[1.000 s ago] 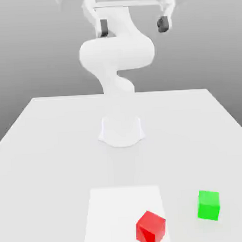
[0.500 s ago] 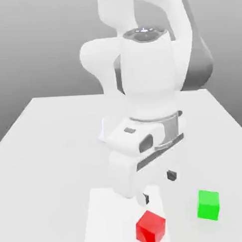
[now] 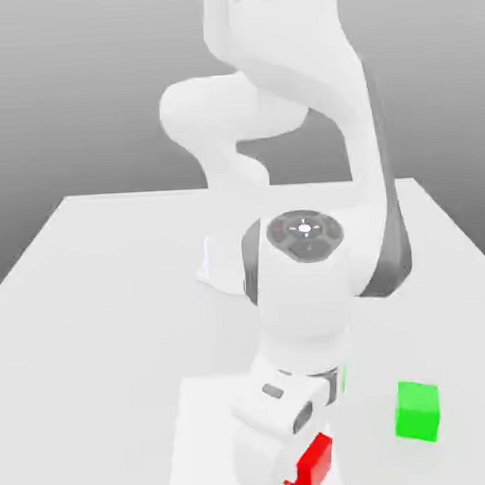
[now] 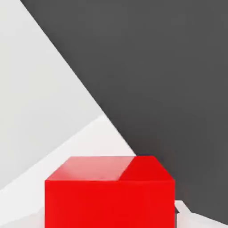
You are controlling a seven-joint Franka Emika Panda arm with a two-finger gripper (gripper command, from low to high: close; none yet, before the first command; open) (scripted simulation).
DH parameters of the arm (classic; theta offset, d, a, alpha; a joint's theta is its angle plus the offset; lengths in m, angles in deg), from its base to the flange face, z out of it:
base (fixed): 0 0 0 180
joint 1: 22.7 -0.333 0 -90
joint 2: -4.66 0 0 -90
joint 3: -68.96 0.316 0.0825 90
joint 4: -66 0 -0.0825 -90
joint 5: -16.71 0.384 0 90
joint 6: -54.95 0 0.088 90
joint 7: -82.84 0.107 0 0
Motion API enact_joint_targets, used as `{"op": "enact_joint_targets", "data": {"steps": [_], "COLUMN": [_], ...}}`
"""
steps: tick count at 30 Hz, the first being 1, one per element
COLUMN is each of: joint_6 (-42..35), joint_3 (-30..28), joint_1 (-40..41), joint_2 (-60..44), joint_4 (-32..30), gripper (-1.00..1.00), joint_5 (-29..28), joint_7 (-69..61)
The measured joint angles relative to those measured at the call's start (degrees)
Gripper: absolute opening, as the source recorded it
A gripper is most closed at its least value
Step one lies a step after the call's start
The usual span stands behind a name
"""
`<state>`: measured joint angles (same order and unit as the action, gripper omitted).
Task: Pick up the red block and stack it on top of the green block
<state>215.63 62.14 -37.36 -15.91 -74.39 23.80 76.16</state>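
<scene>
Fingers (image 4: 110, 218) closed on red block (image 4: 109, 202) — green block (image 3: 418, 412) apart.

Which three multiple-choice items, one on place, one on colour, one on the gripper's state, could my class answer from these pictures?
1. In the exterior view, where is the green block?
A) On the red block
B) On the table, to the view's right of the red block
C) On the white square

2. What colour is the block at the gripper?
A) Red
B) Green
C) Blue

3. How are the gripper's fingers?
A) Wide open, away from any block
B) Closed on the green block
C) Closed on the red block

Answers:
1: B, the green block sits apart on the table.
2: A, the red block looms before the hand camera.
3: C, the fingers are down at the red block, shut on it.
</scene>
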Motion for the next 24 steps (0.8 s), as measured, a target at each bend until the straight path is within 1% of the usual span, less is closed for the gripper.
{"op": "enact_joint_targets", "data": {"steps": [3, 5, 12, 16, 18, 21, 22, 24], "joint_6": [-4.7, -6.9, -9.5, -10.7, -8.5, -3.2, -1.7, -1.7], "joint_3": [-1.3, -0.6, 6.6, 10.2, 10.5, 10.2, 10.0, 10.0], "joint_1": [-0.8, -1.5, -5.6, -9.8, -10.0, -10.2, -10.3, -10.3], "joint_2": [5.7, 8.6, 14.0, 16.9, 14.9, 9.4, 7.8, 7.8], "joint_4": [-0.9, -1.7, -4.4, -6.1, -6.2, -6.1, -6.0, -6.0], "gripper": [-1.0, -1.0, -1.0, -1.0, -1.0, -1.0, 1.0, 1.0], "joint_5": [-2.1, -3.4, -6.5, -7.4, -7.8, -8.7, -9.1, -9.1], "joint_7": [1.6, -0.2, -18.5, -30.1, -32.0, -31.9, -31.7, -31.7]}}
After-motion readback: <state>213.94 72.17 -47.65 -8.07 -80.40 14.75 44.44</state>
